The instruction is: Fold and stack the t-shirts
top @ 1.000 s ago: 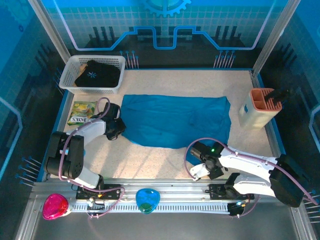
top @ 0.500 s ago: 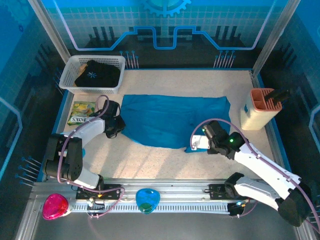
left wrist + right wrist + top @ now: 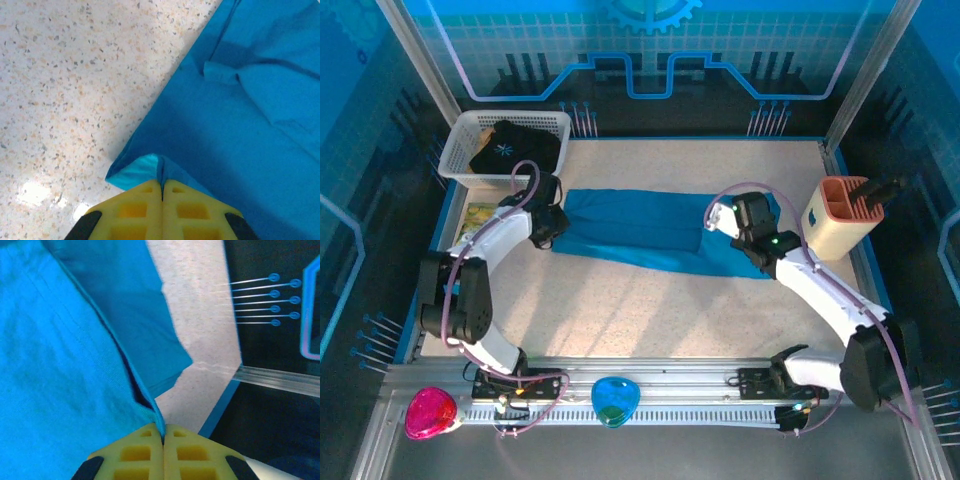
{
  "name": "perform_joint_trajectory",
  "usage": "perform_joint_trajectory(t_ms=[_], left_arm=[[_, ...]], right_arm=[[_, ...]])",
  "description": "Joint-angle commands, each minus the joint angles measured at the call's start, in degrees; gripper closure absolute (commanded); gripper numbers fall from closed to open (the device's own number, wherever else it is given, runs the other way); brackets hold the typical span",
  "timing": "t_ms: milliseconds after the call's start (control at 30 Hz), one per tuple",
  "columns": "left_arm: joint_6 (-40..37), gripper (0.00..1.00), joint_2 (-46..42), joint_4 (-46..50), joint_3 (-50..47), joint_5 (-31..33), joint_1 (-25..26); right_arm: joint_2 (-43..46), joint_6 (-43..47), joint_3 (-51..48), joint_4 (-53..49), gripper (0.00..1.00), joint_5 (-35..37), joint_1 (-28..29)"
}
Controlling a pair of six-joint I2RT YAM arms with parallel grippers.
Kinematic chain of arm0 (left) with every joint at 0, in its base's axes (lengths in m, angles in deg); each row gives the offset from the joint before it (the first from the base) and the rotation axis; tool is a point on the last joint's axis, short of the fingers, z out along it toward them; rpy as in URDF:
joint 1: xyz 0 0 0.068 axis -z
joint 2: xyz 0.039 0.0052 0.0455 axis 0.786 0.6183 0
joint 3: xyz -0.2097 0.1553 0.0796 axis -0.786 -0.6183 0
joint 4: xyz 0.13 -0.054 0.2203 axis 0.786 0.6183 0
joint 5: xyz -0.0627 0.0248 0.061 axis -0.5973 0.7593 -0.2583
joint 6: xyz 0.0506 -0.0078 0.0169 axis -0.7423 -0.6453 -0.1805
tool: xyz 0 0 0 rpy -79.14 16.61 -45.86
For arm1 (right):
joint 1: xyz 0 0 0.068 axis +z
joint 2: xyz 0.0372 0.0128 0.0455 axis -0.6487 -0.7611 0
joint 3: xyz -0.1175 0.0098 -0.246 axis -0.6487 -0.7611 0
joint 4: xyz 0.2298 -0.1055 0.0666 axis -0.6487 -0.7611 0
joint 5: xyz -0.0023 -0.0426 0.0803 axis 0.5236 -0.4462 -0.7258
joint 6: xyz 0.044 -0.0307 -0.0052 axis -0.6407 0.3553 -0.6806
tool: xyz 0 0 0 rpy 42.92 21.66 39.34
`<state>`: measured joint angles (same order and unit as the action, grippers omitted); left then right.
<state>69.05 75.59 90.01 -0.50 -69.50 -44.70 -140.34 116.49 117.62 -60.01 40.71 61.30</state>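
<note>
Desk (image 3: 650,310), speckled surface, seen from above.

1. Teal-blue t-shirt (image 3: 640,230): lies across the middle of the desk as a wide band running left to right. Its near edge slants down toward the right. Part of the cloth is doubled over itself. The right wrist view shows an upper layer raised over a lower one.
2. Left hand (image 3: 161,186): at the shirt's left end. Yellow fingers are pressed fully together, pinching a corner of the teal cloth. The paler inner side of the fabric shows at the pinch.
3. Right hand (image 3: 163,432): at the shirt's right end, near the far right corner of the cloth. Fingers are likewise fully closed, gripping a hemmed edge of the same shirt.
4. Black t-shirt (image 3: 515,150): bundled inside a white basket (image 3: 458,152) at the far left corner, with the pale starburst print facing up. It lies apart from the teal shirt.
5. Tan holder (image 3: 835,220): stands at the right edge of the desk, just beside the right arm.
</note>
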Motion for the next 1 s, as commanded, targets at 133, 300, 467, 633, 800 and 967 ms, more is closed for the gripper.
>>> perform_joint_trajectory(t_ms=[133,300,467,633,800,967], left_arm=[[-1.4,1.0,6.9,3.7,7.3,3.3,-0.8],[-1.4,1.0,13.1,4.2,11.5,2.9,-0.8],[-0.8,1.0,18.1,4.6,14.4,2.7,-0.9],[0.6,0.97,20.2,4.3,15.2,4.8,-1.0],[2.0,0.91,21.5,5.0,15.5,6.1,-1.6],[2.8,0.81,21.6,5.0,15.0,6.5,-1.9]], right_arm=[[-5.2,-1.9,3.6,12.2,1.0,-2.7,-4.5],[-10.5,-2.3,4.2,16.3,1.0,-4.8,-7.2],[-16.2,-3.9,4.6,21.1,1.0,-5.7,-9.2],[-23.8,-4.5,5.5,26.9,1.0,-4.2,-10.0],[-32.3,-5.0,7.6,31.2,1.0,-0.5,-10.3],[-38.6,-6.0,9.9,35.0,1.0,2.4,-10.3]])
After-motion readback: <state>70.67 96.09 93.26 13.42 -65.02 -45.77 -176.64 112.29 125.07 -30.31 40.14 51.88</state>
